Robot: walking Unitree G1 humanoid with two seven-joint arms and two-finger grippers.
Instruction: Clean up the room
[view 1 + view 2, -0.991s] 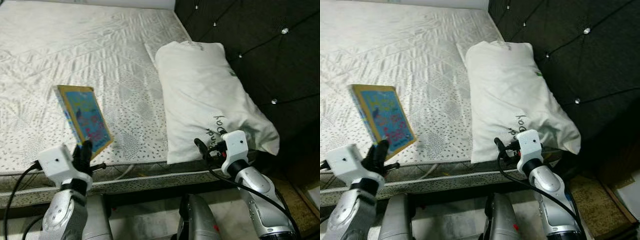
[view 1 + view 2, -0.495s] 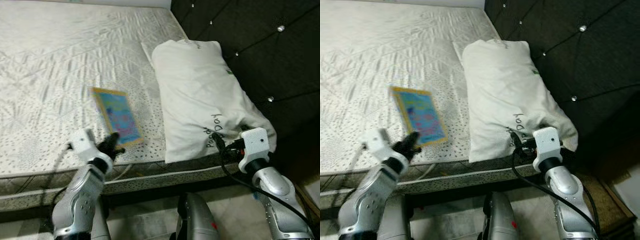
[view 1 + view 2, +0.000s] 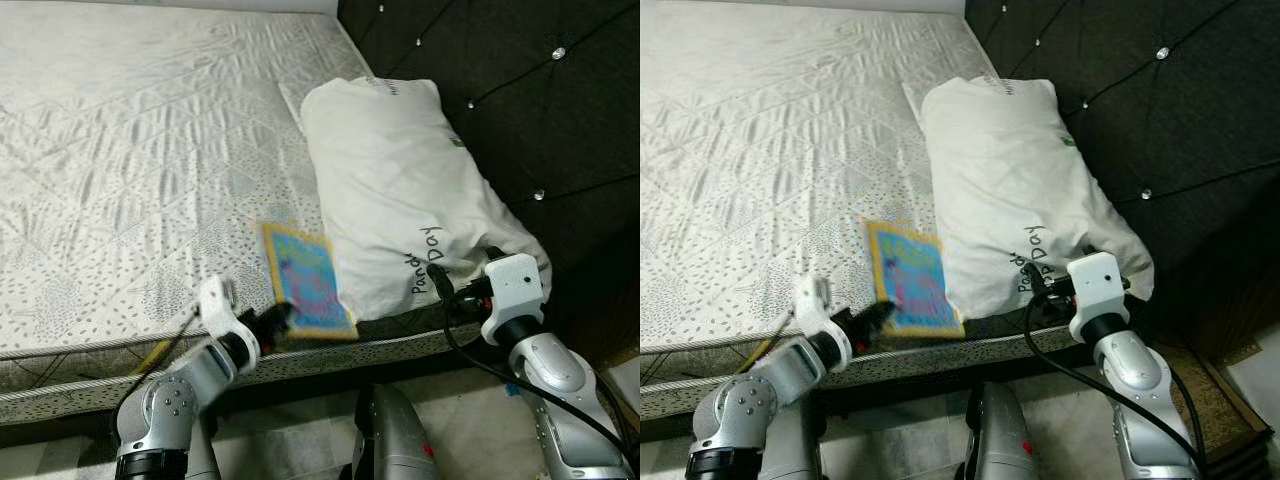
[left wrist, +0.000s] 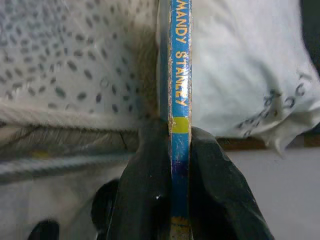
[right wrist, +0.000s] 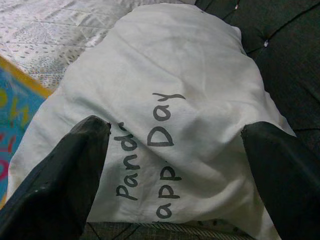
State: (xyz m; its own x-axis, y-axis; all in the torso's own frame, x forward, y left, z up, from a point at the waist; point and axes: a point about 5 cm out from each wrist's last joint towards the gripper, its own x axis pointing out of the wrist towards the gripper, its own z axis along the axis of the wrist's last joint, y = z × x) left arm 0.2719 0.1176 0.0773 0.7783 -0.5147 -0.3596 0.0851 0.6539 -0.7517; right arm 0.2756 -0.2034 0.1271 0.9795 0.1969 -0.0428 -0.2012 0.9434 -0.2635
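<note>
Two black fingers of the left gripper (image 4: 172,175) are clenched on the spine of a thin blue picture book with a yellow border (image 3: 305,280). It is held tilted over the near edge of the white quilted mattress (image 3: 130,150), with a white printed pillow (image 3: 400,190) just beside it at 3 o'clock. The right gripper (image 5: 175,165) is spread wide before the pillow and nothing is grasped. Because only the narrow spine is pinched, the book could swing or slip down to the floor.
</note>
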